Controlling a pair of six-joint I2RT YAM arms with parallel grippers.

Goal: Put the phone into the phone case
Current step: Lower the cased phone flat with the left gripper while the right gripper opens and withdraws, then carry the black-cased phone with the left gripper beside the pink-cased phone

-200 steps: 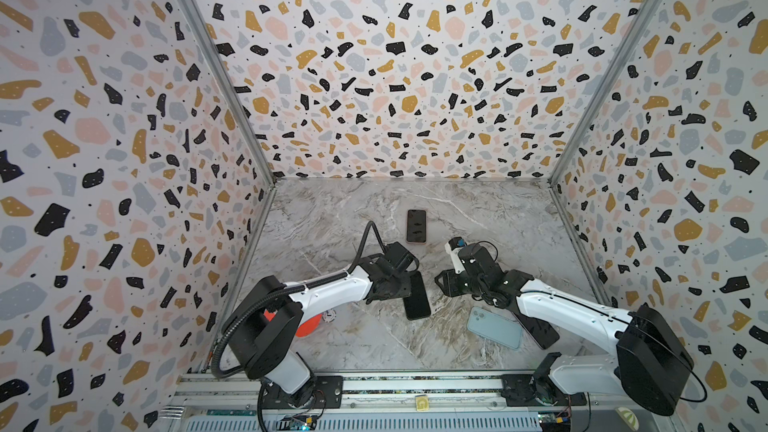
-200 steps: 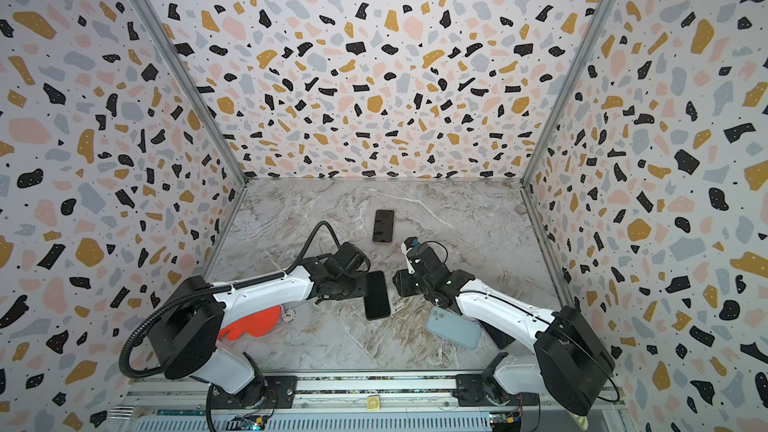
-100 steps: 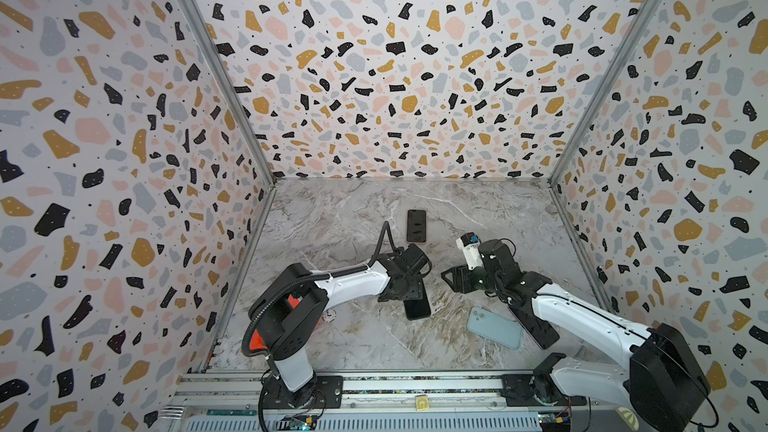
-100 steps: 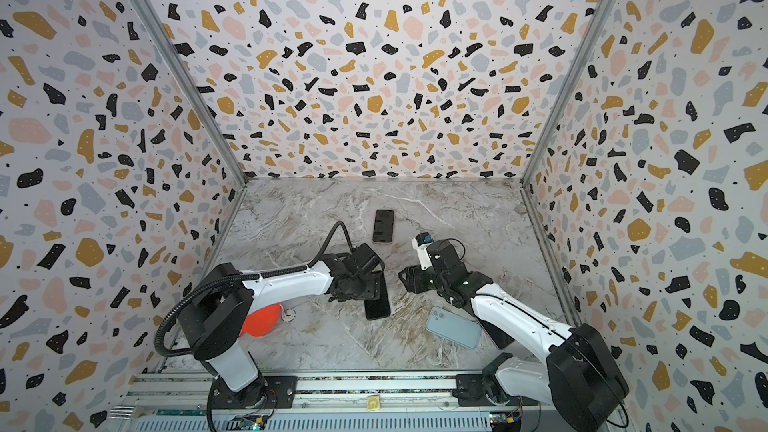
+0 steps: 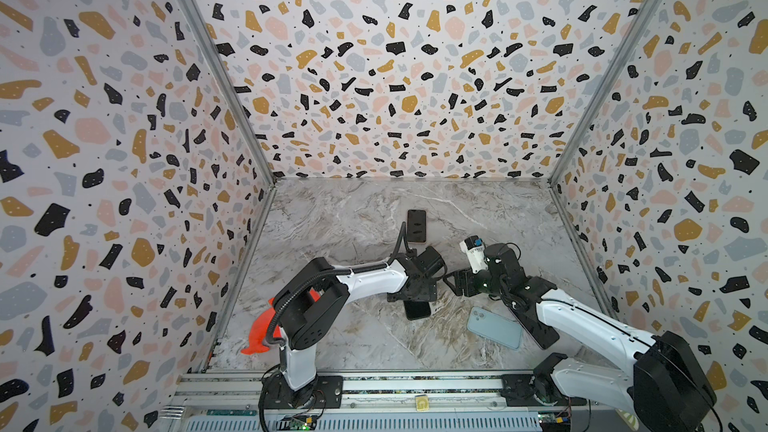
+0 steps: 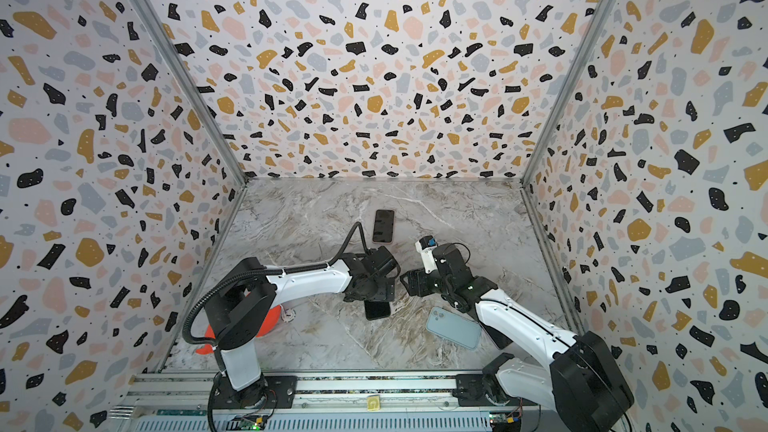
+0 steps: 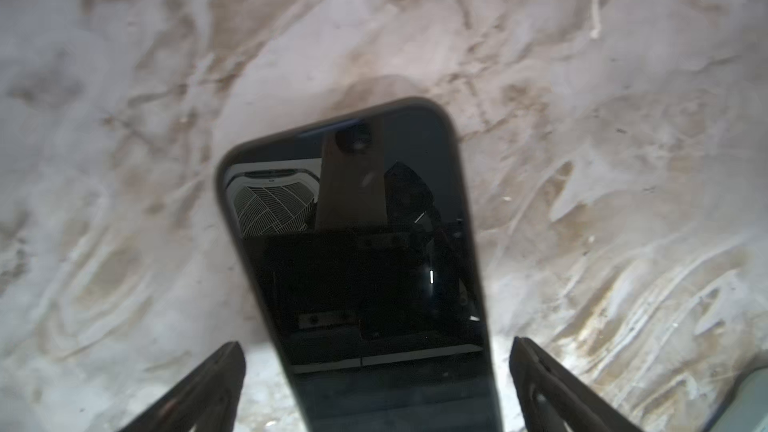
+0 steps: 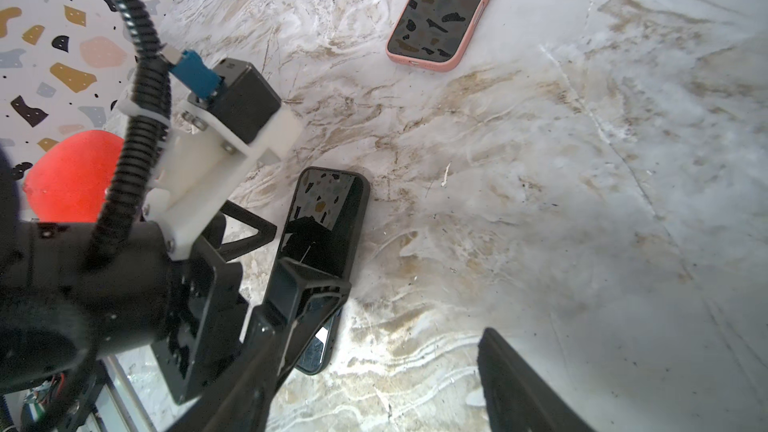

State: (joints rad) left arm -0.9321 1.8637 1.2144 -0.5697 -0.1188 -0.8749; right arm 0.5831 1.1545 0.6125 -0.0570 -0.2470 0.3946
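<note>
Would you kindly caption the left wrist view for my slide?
Open left gripper straddling a black phone lying flat on the marble table.

My left fingers (image 7: 216, 384), a second ago only half open near the black-cased phone (image 7: 357, 251), now stand spread on either side of it; my right fingers (image 8: 523, 380) have widened, and both arms have drawn slightly back.

Four phone-shaped things lie on the marble bench (image 5: 332, 222): one black-cased phone (image 5: 417, 310) face up, one phone in a pink case (image 5: 416, 225) (the pink rim shows clearly only in the right wrist view), one pale blue-green phone (image 5: 493, 327) lying back up, and another dark one partly under the right arm. There is also one orange-red object (image 5: 259, 328) and two robot arms.
</note>
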